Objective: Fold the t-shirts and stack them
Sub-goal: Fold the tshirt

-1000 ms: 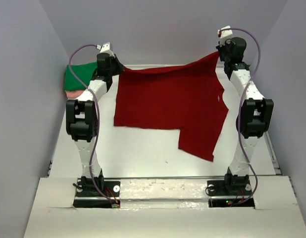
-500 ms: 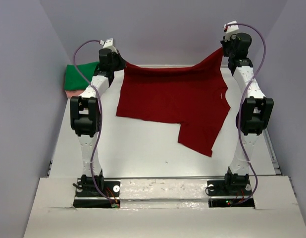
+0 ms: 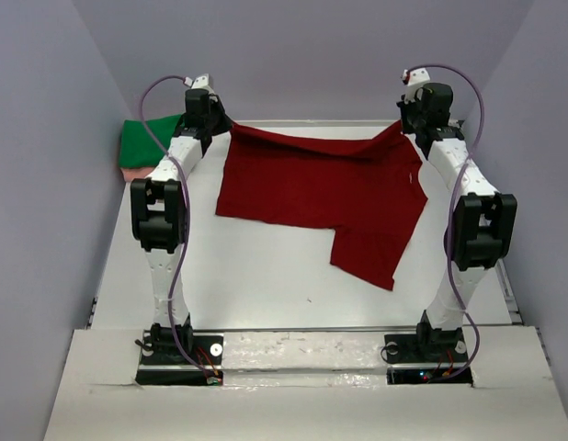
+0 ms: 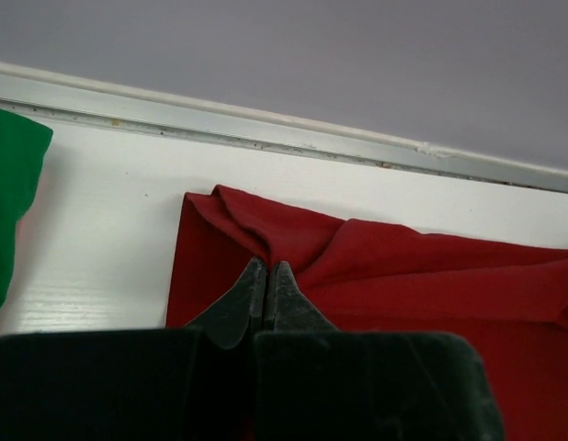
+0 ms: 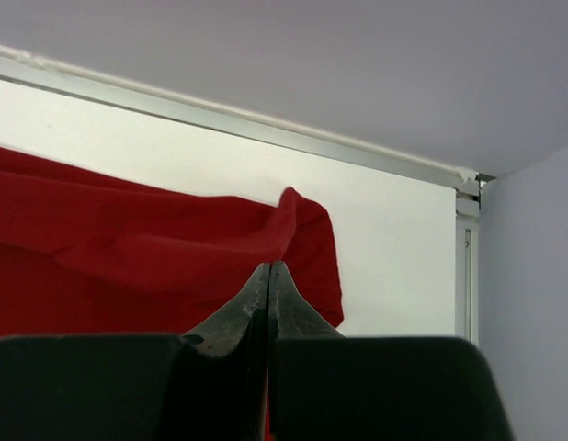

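- At the far edge of the table (image 3: 266,285), you have the dark red t-shirt (image 3: 321,193) pinched at both far corners. Most of it lies flat on the white surface, and one lower flap reaches toward the near right.
- Your left gripper (image 4: 267,268) is clamped tight on the shirt's far left corner, with cloth bunched into folds at its tips.
- Your right gripper (image 5: 268,268) is likewise closed on the far right corner, the fabric rising to a peak there.
- Your green t-shirt (image 3: 146,140) sits folded in the far left corner, apart from the red one and resting on the pink t-shirt (image 3: 132,173), of which only an edge shows.
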